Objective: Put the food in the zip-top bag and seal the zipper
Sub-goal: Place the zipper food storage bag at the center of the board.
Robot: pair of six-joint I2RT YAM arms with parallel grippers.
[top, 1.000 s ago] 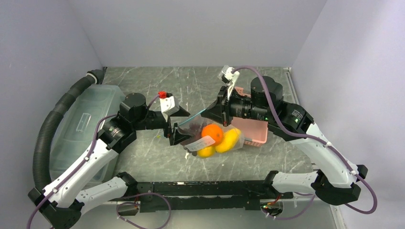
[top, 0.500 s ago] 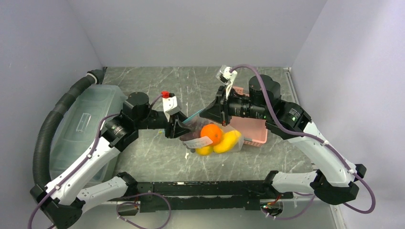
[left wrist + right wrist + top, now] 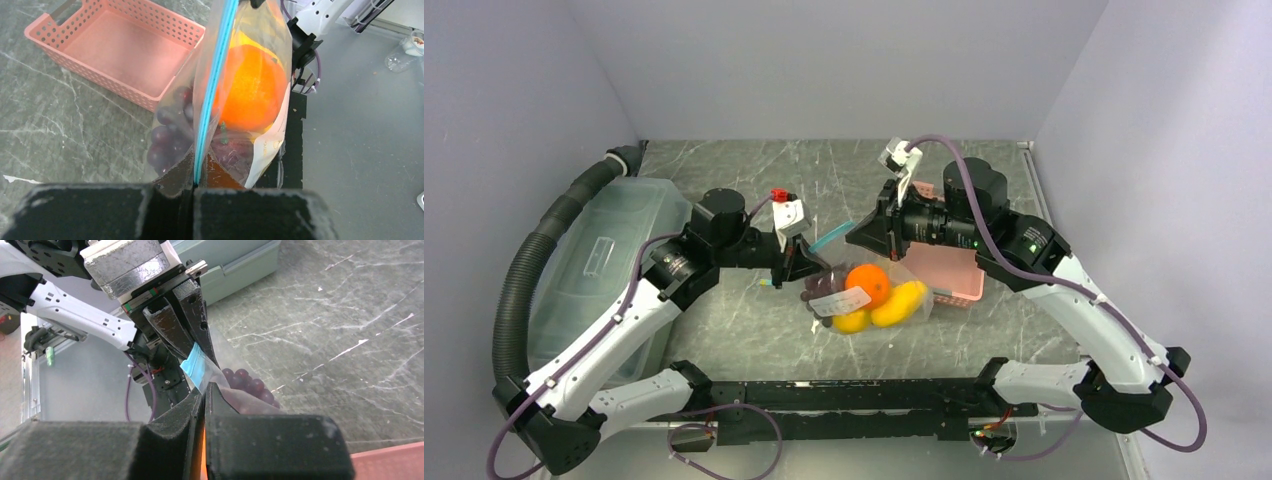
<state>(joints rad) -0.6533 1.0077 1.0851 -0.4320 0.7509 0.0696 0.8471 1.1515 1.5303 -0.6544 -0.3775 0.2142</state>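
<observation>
From above, the zip-top bag [image 3: 864, 297] hangs just over the table [image 3: 754, 180] between the two arms. It holds the orange ball [image 3: 867, 283], the yellow pieces [image 3: 899, 303] and the grape bunch [image 3: 816, 287]. The zipper [image 3: 829, 240] stretches as a teal line from the left end effector [image 3: 796, 268] to the right end effector [image 3: 856, 238]. A second ago the left end effector stood spread wide at the bag's left corner. Now it is clenched on the zipper's left end and sits a little farther right. The right end effector stays clenched on the other end. The pink basket [image 3: 954, 270] lies on the table just right of the bag.

At the left wrist, the fingers meet on the teal strip, which runs straight away from them. The orange ball and grapes press against the clear plastic.

At the right wrist, its own fingers are pinched together on the bag's top edge. Opposite them, the left end effector grips the strip, with grapes showing below.
</observation>
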